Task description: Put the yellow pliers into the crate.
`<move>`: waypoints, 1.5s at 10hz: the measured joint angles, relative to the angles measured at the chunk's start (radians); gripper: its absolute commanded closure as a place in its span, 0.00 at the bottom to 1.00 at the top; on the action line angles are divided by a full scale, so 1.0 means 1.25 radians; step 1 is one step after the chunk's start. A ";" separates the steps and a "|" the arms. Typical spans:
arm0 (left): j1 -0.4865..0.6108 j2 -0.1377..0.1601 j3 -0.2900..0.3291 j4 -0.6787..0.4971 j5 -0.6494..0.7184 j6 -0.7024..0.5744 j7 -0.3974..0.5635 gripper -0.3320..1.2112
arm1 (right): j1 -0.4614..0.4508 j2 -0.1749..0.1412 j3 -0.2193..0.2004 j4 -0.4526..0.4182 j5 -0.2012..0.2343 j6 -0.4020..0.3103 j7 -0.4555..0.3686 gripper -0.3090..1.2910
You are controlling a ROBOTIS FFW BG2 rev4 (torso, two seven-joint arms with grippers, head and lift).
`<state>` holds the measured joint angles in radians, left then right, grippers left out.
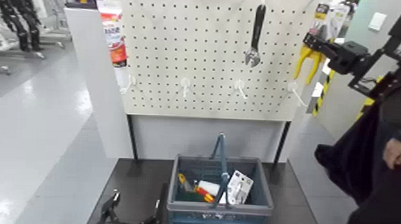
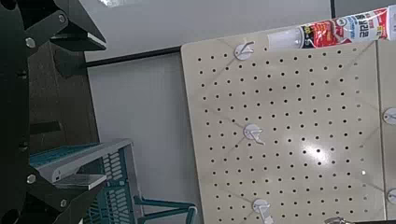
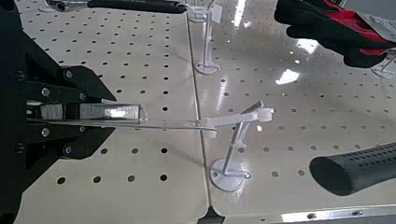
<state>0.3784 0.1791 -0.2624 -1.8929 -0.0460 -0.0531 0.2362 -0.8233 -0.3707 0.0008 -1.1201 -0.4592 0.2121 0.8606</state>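
Note:
The yellow pliers [image 1: 308, 60] hang on their printed card at the right edge of the pegboard [image 1: 198, 62]. My right gripper [image 1: 312, 42] reaches in from the right and is at the card. In the right wrist view the gripper [image 3: 131, 116] is shut on the card's thin edge [image 3: 177, 121], which runs to a white hook [image 3: 245, 119]. The yellow handles are out of that view. The blue-grey crate [image 1: 178, 182] stands on the table below the board, its hoop handle upright. My left gripper [image 1: 134, 210] is open and parked low to the left of the crate [image 2: 93, 159].
A black adjustable wrench [image 1: 257, 32] hangs on the board left of the pliers. A tube [image 1: 113, 34] hangs at the board's left edge. A white card packet [image 1: 240, 188] and small items lie in the crate. A person [image 1: 396, 152] stands at the right.

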 measured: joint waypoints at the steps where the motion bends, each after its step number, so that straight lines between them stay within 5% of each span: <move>1: 0.001 0.000 0.001 0.000 0.000 0.000 0.000 0.40 | 0.009 0.000 -0.010 -0.024 0.002 0.009 0.000 0.91; 7: 0.002 0.007 -0.003 -0.002 0.002 0.001 0.001 0.40 | 0.103 0.026 -0.060 -0.251 0.000 0.070 -0.012 0.91; 11: 0.002 0.010 -0.006 -0.004 0.002 0.002 0.002 0.40 | 0.176 0.075 -0.060 -0.335 -0.014 0.083 -0.020 0.91; 15: 0.002 0.010 -0.007 -0.004 0.002 0.002 0.003 0.40 | 0.254 0.126 -0.057 -0.343 -0.029 0.088 -0.019 0.91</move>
<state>0.3804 0.1917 -0.2715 -1.8976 -0.0430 -0.0506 0.2395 -0.5055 -0.2130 -0.0709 -1.5487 -0.4954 0.3215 0.8368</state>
